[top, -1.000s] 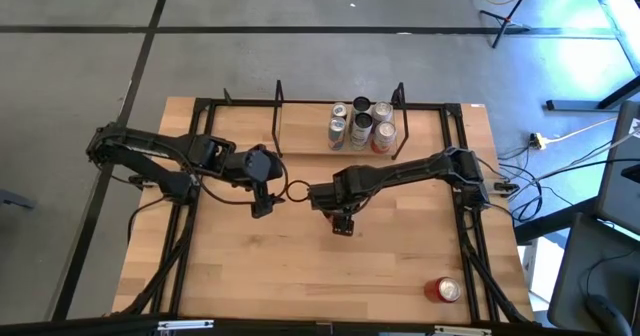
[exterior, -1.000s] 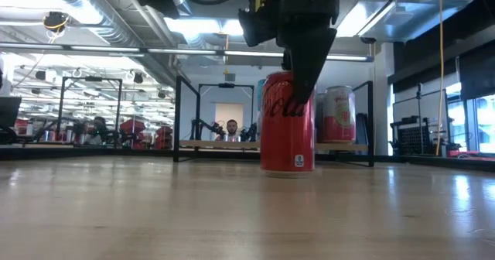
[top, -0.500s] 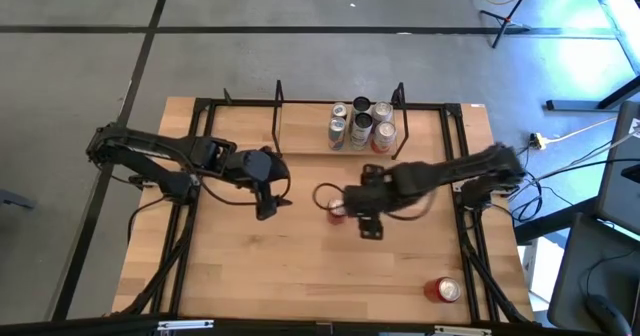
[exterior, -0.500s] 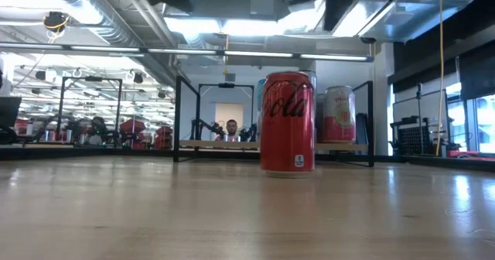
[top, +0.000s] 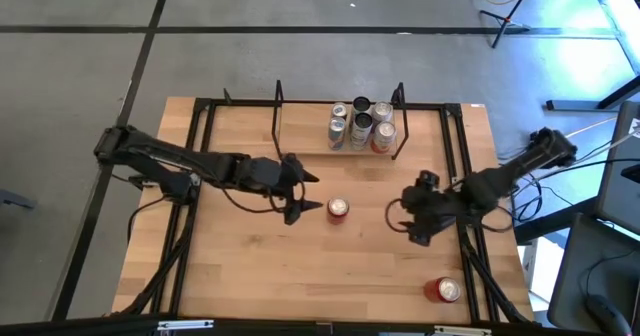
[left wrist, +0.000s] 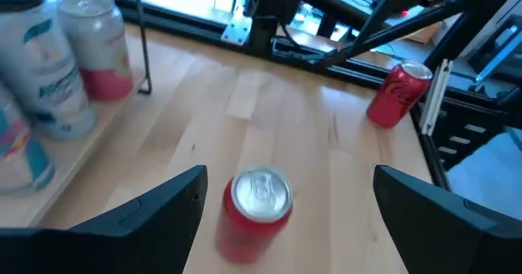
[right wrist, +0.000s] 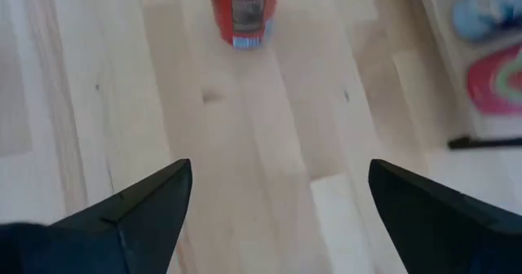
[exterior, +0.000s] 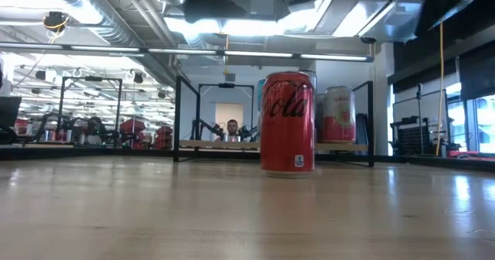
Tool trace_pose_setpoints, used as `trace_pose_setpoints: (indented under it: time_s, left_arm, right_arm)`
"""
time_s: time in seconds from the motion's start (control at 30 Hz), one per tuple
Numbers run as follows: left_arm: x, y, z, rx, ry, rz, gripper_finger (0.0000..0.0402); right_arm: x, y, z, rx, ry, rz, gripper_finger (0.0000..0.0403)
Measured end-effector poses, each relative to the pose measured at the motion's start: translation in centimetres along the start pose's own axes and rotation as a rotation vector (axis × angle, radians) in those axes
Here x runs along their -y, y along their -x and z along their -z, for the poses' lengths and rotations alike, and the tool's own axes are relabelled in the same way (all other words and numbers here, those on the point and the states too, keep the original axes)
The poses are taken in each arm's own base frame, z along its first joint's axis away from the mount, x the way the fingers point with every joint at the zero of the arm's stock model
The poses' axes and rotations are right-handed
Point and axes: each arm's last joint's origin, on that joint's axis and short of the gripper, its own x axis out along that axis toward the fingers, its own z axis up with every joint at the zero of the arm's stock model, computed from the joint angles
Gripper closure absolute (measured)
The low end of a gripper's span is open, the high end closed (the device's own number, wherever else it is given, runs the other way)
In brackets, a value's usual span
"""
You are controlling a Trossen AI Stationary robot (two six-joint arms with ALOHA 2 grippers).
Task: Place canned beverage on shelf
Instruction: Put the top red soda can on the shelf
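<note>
Wooden table (top: 250, 266) seen from above, with the shelf (top: 305, 136) at its far edge bearing a cluster of cans (top: 360, 124), labels blurred. A red can (top: 338, 209) stands upright mid-table, apart from the shelf. Left gripper (top: 300, 194), fingers spread wide and empty, hangs well above the table. Right gripper (top: 415, 221), likewise wide and empty, hangs well apart. Second red can (top: 443, 290) stands near the front edge.

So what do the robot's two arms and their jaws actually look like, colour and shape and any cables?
Both arms are dark, nearly black, slender and jointed, with black cables looping alongside them. The left gripper and right gripper look alike: each ends in two matte black jaws, wedge-shaped and tapering to points, as both wrist views show. No markings are readable on them.
</note>
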Motion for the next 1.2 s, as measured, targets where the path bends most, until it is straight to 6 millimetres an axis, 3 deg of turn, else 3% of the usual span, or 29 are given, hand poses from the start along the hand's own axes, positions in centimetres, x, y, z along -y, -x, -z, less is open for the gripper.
trace_pose_setpoints:
  time_s: [0.23,0.57,0.97,1.2]
  left_arm:
    - [0.2,-4.5,1.9,-0.020,-0.027,-0.007,0.0065]
    - [0.0,-9.5,5.2,-0.052,-0.024,-0.015,0.0072]
    - [-0.7,-11.5,7.7,-0.127,-0.038,-0.099,0.0072]
    - [-0.8,-11.9,7.5,-0.075,0.021,-0.117,0.0075]
  right_arm:
    - [1.1,-0.1,3.1,0.021,-0.051,0.003,0.0045]
    - [0.7,-0.7,2.8,0.072,-0.054,0.012,0.0045]
    - [0.7,-0.8,2.7,0.079,-0.040,0.005,0.0045]
    - [0.8,-0.8,2.6,0.104,-0.035,0.045,0.0045]
